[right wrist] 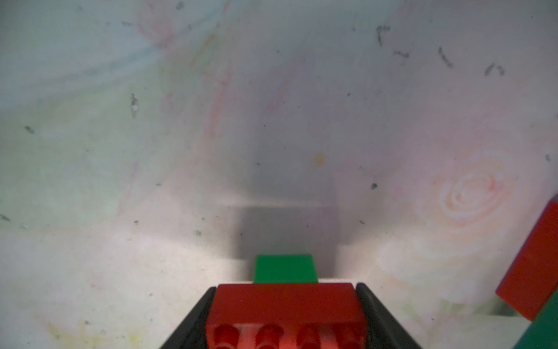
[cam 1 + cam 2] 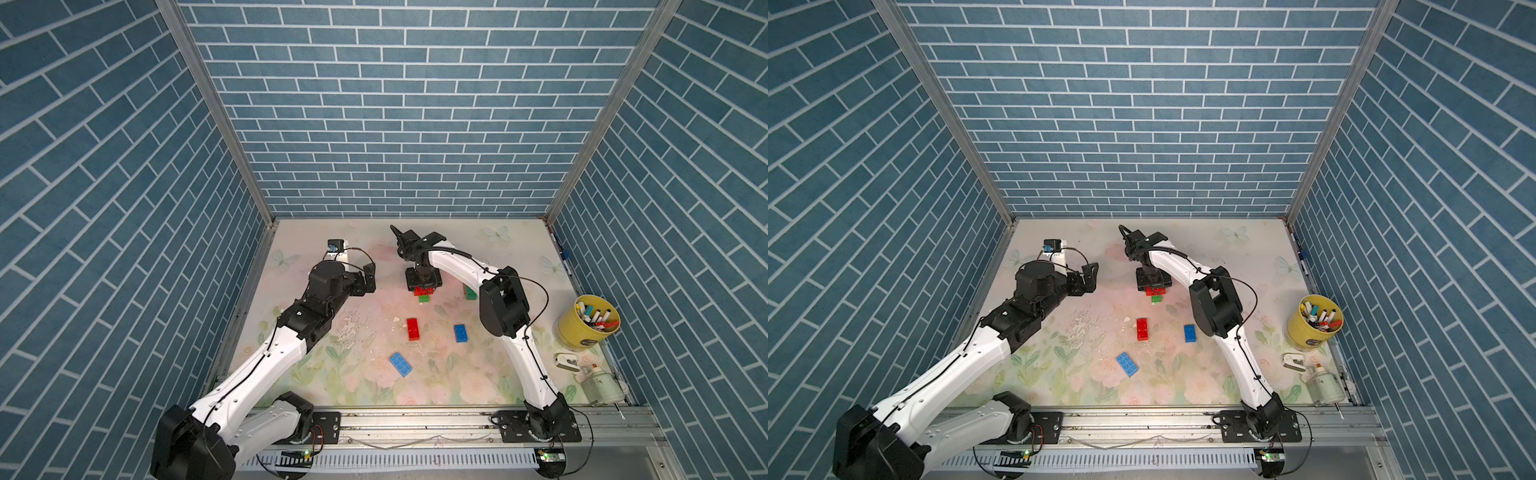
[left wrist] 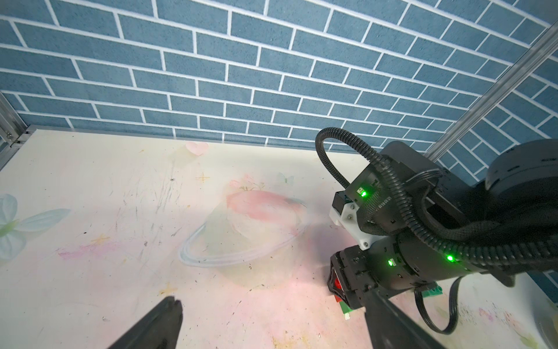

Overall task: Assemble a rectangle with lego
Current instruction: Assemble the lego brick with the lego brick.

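The right pincer [image 1: 283, 320] clamps a red brick [image 1: 283, 299] just above a green brick [image 1: 285, 269]; the left pincer [image 2: 368, 277] gapes wide, empty.

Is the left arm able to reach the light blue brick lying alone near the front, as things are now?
Probably yes. The light blue brick lies flat with nothing on or against it, and the left pincer is open and empty.
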`<state>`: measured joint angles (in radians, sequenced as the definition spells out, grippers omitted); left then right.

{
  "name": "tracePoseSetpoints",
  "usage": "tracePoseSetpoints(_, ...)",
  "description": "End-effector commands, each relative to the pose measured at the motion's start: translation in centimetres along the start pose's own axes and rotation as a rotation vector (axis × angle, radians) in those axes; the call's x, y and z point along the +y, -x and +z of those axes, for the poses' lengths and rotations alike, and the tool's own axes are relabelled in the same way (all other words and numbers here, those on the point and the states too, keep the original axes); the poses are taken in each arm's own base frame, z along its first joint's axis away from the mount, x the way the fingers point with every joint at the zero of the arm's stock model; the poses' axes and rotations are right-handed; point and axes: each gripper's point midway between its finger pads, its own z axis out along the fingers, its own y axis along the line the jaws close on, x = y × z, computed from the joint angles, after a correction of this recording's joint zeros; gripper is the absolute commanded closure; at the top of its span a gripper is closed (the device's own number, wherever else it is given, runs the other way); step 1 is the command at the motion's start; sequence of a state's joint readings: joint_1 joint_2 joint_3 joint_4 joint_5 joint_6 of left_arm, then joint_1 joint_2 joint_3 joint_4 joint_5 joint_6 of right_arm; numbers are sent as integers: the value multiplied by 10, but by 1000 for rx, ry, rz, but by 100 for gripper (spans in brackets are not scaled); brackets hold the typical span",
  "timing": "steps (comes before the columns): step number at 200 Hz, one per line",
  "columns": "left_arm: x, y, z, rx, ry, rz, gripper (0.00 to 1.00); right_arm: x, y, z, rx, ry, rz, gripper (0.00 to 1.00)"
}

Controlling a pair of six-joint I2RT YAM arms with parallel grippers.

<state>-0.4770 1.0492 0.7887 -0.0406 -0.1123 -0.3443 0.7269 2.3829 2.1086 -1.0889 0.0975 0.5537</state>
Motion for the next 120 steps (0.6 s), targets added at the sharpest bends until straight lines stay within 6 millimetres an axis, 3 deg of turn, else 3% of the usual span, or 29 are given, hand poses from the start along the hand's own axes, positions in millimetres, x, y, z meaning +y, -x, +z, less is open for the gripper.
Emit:
tracePoseSetpoints(1, 1, 7, 0, -13, 10, -5, 0, -8, -1, -1, 6, -16, 41, 33)
tracePoseSetpoints(51, -3, 2, 3, 7, -10, -22, 0, -13, 10, -28, -47, 64, 74, 14)
tracePoseSetpoints(73, -4, 0, 3, 18, -5, -26, 0, -20, 13, -44, -79, 110, 92, 12)
tracePoseSetpoints(80, -6, -2, 3, 25, -3, -22, 0, -24, 13, -46, -82, 111, 97, 12)
tracePoseSetpoints(83, -7, -3, 3, 30, -3, -18, 0, -27, 15, -59, -106, 121, 103, 12)
tracePoseSetpoints(101, -19, -14, 6, 77, 14, 26, 0, -45, 13, -81, -152, 137, 128, 12)
tracePoseSetpoints(120, -40, -38, 13, 157, 58, 109, 1, -71, 6, -105, -193, 149, 168, 15)
